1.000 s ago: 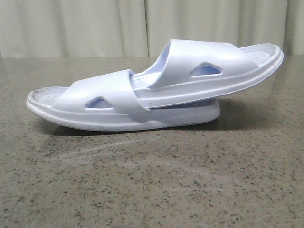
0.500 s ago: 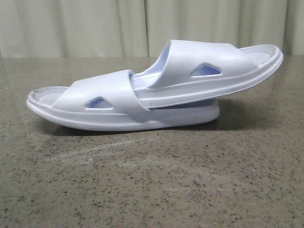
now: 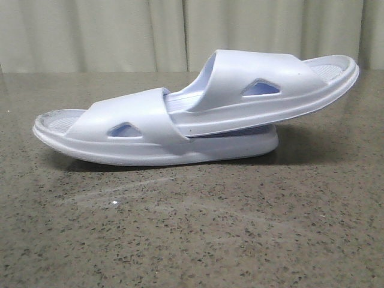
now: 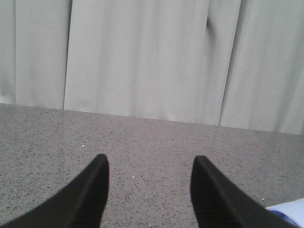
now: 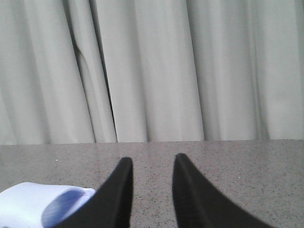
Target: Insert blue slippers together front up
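Pale blue slippers (image 3: 180, 120) nested mid-table, one heel under the other's strap — speckled table (image 3: 192, 240) bare in front. Left gripper (image 4: 149, 164): fingers apart, slipper edge at frame corner. Right gripper (image 5: 152, 164): fingers apart — slipper beside it.

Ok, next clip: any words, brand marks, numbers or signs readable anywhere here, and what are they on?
None can be read.
Slippers: plain pale surfaces, no logo or size mark visible.
Table: speckled stone pattern only, no print.
Curtain: plain folds, no print.
Left end effector and right end effector: plain black fingers, no markings.
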You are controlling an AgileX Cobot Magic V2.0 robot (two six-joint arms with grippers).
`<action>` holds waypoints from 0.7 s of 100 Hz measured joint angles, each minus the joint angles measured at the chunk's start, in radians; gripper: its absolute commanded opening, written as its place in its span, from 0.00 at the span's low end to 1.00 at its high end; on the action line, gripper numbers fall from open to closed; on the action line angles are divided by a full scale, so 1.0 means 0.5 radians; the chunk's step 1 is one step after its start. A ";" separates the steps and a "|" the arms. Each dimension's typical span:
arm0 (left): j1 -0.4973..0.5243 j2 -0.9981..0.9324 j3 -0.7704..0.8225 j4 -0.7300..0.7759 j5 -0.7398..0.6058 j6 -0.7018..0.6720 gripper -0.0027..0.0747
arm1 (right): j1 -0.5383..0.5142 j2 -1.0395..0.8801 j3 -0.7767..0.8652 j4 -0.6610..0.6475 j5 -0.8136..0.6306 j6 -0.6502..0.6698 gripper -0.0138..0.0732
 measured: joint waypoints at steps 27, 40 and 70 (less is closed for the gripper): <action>0.000 0.000 0.000 0.000 -0.003 0.000 0.06 | 0.000 0.000 0.000 0.000 -0.005 0.000 0.04; 0.000 0.000 0.000 0.000 -0.003 0.000 0.06 | 0.000 0.000 0.000 0.000 -0.005 0.000 0.04; 0.000 0.000 0.000 0.000 -0.003 0.000 0.06 | 0.000 0.000 0.005 0.000 -0.001 -0.004 0.04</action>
